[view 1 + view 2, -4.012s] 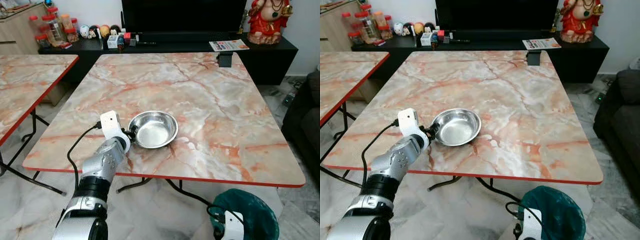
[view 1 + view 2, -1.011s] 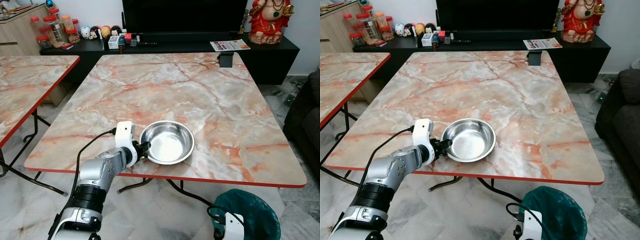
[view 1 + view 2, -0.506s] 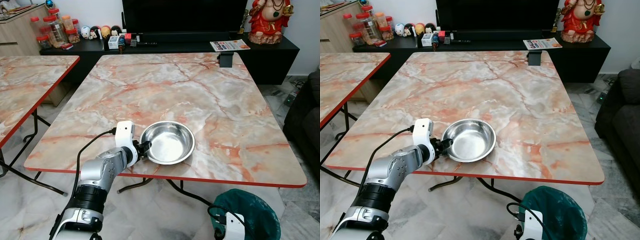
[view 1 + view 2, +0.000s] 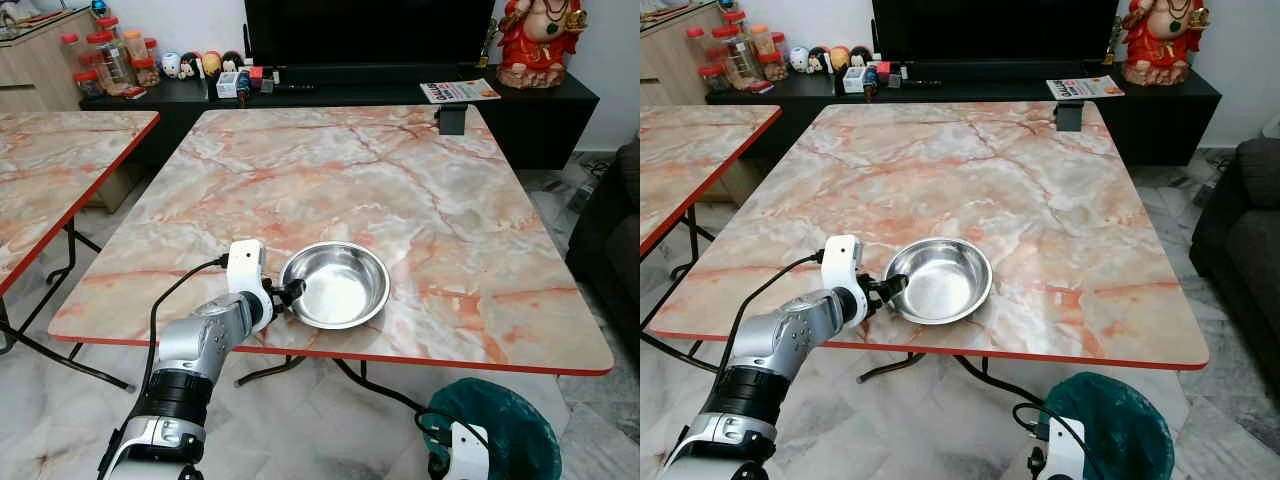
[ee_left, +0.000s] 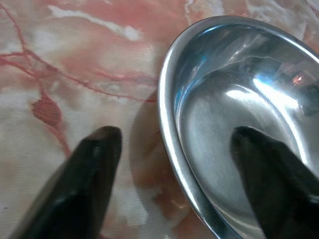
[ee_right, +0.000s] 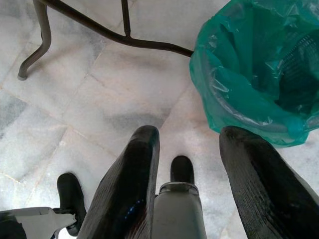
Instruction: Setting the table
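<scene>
at the left edge of the head views a second bench with the same marble top and red rim runs out of frame. behind it, upper left, jars with red lids stand on the left end of the black shelf; i count about five, though they overlap.

lower left, the silver left arm reaches up from the bottom of the frame to the near edge of the main bench. the left end effector is at the left rim of the one steel bowl, which sits on the bench just left of centre, close to the near red edge. in the left wrist view one finger hovers outside above the marble and the other finger lies inside the bowl, the rim passing between them with gaps on both sides: the fingers are spread, straddling the rim but not clamped on it. the bowl is empty and upright.

upper centre, a black tv stands on a long black shelf, with small figurines to its left. one small black box sits at the far right edge of the bench, a magazine behind it, and one red statue upper right.

lower right, the right end effector hangs spread apart over the tiled floor, just beside one bin lined with a green bag; what the bin holds cannot be told.
</scene>
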You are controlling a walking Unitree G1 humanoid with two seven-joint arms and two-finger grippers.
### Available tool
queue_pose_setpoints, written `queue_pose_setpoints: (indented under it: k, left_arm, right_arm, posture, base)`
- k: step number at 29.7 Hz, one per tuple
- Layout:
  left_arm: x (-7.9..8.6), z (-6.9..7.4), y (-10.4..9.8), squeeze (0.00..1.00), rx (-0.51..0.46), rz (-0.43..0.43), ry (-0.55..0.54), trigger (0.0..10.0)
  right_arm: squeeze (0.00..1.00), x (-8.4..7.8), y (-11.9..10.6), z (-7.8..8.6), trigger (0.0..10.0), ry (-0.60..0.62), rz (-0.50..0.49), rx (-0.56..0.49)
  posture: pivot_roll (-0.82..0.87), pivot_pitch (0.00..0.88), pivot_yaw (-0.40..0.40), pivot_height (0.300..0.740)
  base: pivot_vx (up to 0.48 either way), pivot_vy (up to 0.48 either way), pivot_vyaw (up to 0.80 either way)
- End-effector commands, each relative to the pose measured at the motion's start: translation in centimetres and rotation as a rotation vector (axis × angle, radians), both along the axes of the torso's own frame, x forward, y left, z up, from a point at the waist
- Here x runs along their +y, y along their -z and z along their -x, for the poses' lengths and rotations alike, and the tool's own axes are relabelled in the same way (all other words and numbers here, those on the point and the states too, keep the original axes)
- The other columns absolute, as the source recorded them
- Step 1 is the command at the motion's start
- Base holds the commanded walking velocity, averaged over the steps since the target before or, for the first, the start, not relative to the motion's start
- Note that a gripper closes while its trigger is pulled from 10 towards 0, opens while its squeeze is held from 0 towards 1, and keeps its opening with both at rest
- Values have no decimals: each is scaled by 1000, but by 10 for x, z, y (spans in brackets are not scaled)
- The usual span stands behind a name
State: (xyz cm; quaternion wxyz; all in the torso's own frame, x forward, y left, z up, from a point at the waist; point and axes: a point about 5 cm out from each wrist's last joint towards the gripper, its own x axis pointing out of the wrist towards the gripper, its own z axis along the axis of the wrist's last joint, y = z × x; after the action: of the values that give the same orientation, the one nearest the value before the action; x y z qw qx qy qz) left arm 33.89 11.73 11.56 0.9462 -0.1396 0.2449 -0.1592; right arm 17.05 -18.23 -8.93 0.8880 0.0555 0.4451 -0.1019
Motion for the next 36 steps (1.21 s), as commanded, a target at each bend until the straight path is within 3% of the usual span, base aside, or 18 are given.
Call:
queue_pose_setpoints:
  k: [1, 11, 12, 13, 14, 20, 21, 22, 23, 24, 25, 26, 27, 30, 31, 33, 35, 36]
  left_arm:
    - [7, -2, -5, 1000, -25, -21, -25, 10000]
    - [25, -11, -28, 1000, -133, 14, -132, 10000]
    - [30, -12, -33, 349, -162, 25, -151, 10000]
    - [33, -12, -37, 349, -181, 32, -163, 10000]
    - [37, -13, -41, 0, -204, 43, -179, 10000]
    - [90, -10, -64, 0, -389, 85, -399, 10000]
    - [120, -5, -68, 0, -437, -2, -522, 10000]
    - [126, -3, -68, 0, -446, -26, -548, 10000]
    - [149, 3, -68, 0, -459, -114, -634, 10000]
    - [149, 3, -68, 0, -459, -114, -634, 10000]
    - [186, 18, -66, 0, -485, -247, -769, 10000]
    - [207, 28, -63, 0, -482, -356, -844, 10000]
    - [217, 34, -60, 0, -466, -439, -876, 10000]
    - [225, 40, -58, 0, -462, -495, -904, 10000]
    - [247, 59, -47, 0, -408, -657, -974, 10000]
    - [254, 66, -42, 0, -384, -714, -993, 10000]
    - [276, 98, -5, 0, -189, -924, -1031, 10000]
    - [283, 110, 10, 0, -126, -943, -1053, 10000]
  right_arm:
    - [0, 2, 0, 0, 10000, -3, -9, 6]
    - [0, 3, 0, -2, 10000, -4, -9, 2]
    - [0, 3, 0, -2, 10000, -4, -9, 2]
    - [0, 3, 0, -2, 10000, -4, -9, 2]
    - [0, 3, 0, -2, 10000, -4, -9, 2]
    - [0, 4, -1, -3, 10000, -8, -10, -2]
    - [0, 3, -1, -4, 10000, -9, -9, -3]
    - [0, 3, -1, -4, 10000, -9, -9, -3]
    - [0, 3, -1, -4, 10000, -12, -7, -3]
    - [0, 3, -1, -4, 10000, -12, -7, -3]
    - [0, 2, -1, -4, 10000, -17, -4, -2]
    - [0, 2, -1, -4, 10000, -23, -2, 0]
    - [0, 2, -1, -4, 10000, -29, -1, 1]
    - [0, 2, -1, -4, 10000, -32, -1, 2]
    - [0, 3, -1, -4, 10000, -34, -2, 2]
    - [0, 3, -1, -4, 10000, -35, -3, 2]
    - [0, 3, -1, -4, 10000, -33, -5, 0]
    - [0, 3, -1, -4, 10000, -33, -5, 0]
  posture:
    - [57, 0, 50, 740]
    - [63, 0, 50, 740]
    - [63, 0, 50, 740]
    - [63, 0, 50, 740]
    - [63, 0, 50, 740]
    - [59, 0, 51, 740]
    - [59, 0, 51, 740]
    - [59, 0, 51, 740]
    - [63, 0, 49, 740]
    - [63, 0, 49, 740]
    - [76, 0, 44, 740]
    - [80, 0, 42, 740]
    - [80, 0, 42, 740]
    - [86, 0, 38, 740]
    - [87, 0, 38, 740]
    - [87, 0, 38, 740]
    - [84, 0, 38, 740]
    - [85, 0, 37, 740]
  base:
    - [0, 0, 0]
    - [0, 0, 0]
    - [0, 0, 0]
    - [0, 0, 0]
    - [0, 0, 0]
    - [0, 0, 0]
    - [0, 0, 0]
    - [0, 0, 0]
    - [0, 0, 0]
    - [0, 0, 0]
    - [0, 0, 0]
    - [0, 0, 0]
    - [0, 0, 0]
    - [0, 0, 0]
    - [0, 0, 0]
    - [0, 0, 0]
    - [0, 0, 0]
    - [0, 0, 0]
